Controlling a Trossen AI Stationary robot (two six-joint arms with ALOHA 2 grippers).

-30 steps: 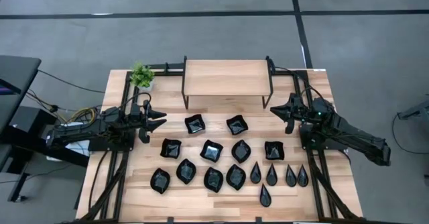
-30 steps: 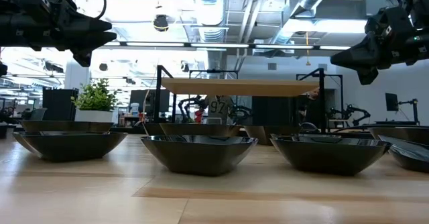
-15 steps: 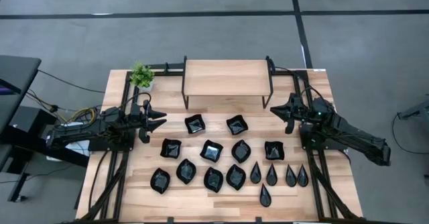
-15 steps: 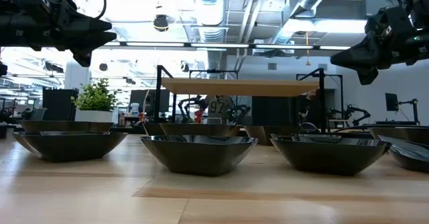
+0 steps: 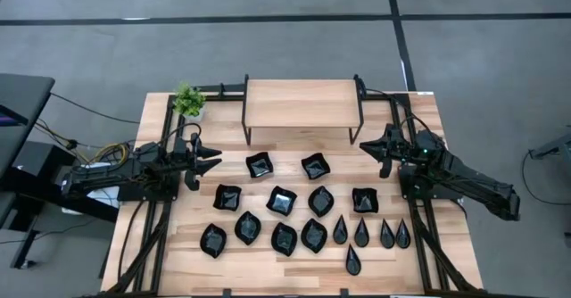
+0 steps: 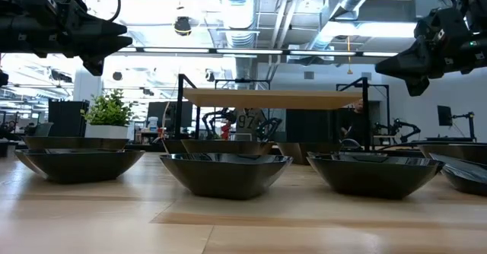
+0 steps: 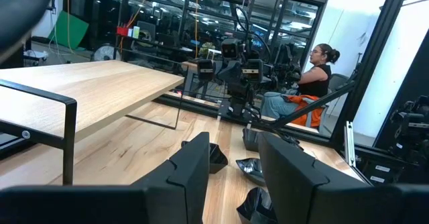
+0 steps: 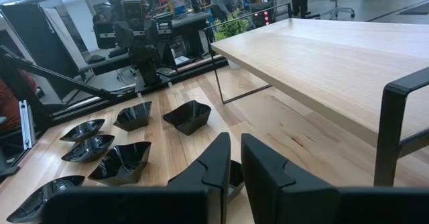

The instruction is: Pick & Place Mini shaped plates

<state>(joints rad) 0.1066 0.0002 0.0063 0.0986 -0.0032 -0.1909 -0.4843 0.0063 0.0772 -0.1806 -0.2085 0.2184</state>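
Several mini shaped plates, small glossy black dishes, rest on their bases on the wooden table's middle: wavy-edged squares (image 5: 260, 164) (image 5: 315, 166), leaf shapes (image 5: 321, 201) (image 5: 248, 227), and teardrops (image 5: 361, 234) toward the near right. My left gripper (image 5: 217, 161) (image 7: 234, 163) hovers at the table's left side, pointing level toward the plates, open and holding nothing. At the right side my right gripper (image 5: 365, 147) (image 8: 236, 158) hovers, angled toward the far middle; its fingers stand almost together with nothing between them. Both are well above the plates in the low view.
A low wooden shelf on black legs (image 5: 302, 103) stands at the table's far middle. A small green plant (image 5: 188, 100) sits at the far left corner. Black frame rails (image 5: 165, 209) run along both sides. A person (image 7: 315, 76) sits beyond the table's right side.
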